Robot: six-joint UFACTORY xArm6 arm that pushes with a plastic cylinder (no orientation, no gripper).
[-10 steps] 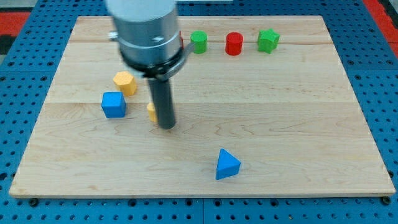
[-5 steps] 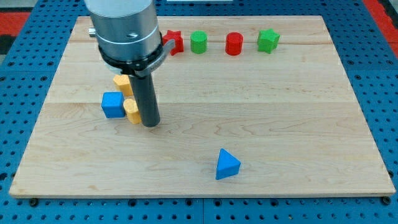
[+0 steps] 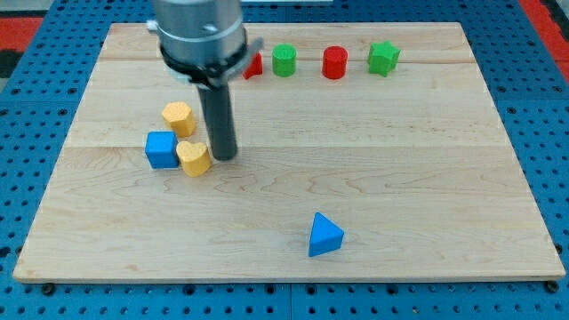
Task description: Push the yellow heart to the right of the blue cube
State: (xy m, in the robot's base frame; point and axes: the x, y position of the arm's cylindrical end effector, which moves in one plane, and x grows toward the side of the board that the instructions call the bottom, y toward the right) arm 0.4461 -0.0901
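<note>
The yellow heart (image 3: 193, 158) lies on the wooden board (image 3: 373, 169), touching the right side of the blue cube (image 3: 162, 149). My tip (image 3: 223, 157) is just right of the heart, close to it or touching it. A second yellow block, hexagonal (image 3: 178, 117), sits just above the cube and the heart.
A blue triangular block (image 3: 324, 235) lies toward the view's bottom, right of centre. Along the view's top stand a red block partly hidden by the arm (image 3: 253, 64), a green cylinder (image 3: 284, 60), a red cylinder (image 3: 334, 62) and a green star (image 3: 383, 58).
My tip pushed the yellow heart left until it met the blue cube. The rod then drew back slightly right and up, so the heart now shows fully.
</note>
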